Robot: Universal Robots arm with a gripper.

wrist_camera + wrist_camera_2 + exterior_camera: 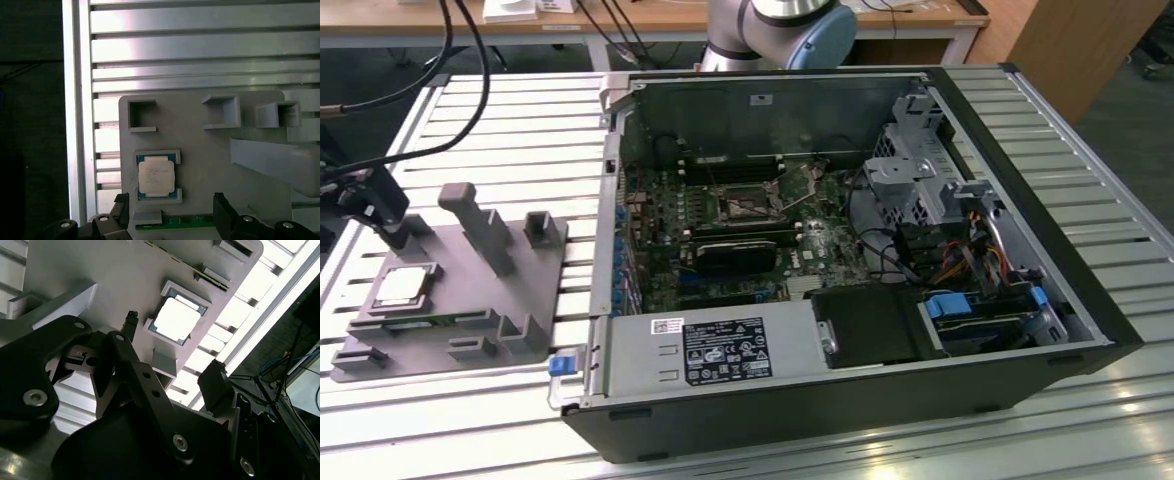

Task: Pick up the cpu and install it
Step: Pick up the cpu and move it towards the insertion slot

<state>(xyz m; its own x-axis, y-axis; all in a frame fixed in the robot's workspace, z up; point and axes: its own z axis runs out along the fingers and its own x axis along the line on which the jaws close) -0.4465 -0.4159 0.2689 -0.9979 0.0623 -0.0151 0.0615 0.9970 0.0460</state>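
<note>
The cpu (156,177) is lying flat, silver top up, in its recess on the grey fixture (210,150), which is standing at the exterior view's left of the open computer case (720,110). The gripper (170,207) is hovering well above the chip without touching it. Its fingers (121,206) are spread wide and are holding nothing. The motherboard socket (747,205) is sitting well apart, inside the case.

The cpu (403,284), a flat silver-topped square with thin green edging, is lying level in a framed recess of the grey fixture (470,288).
</note>
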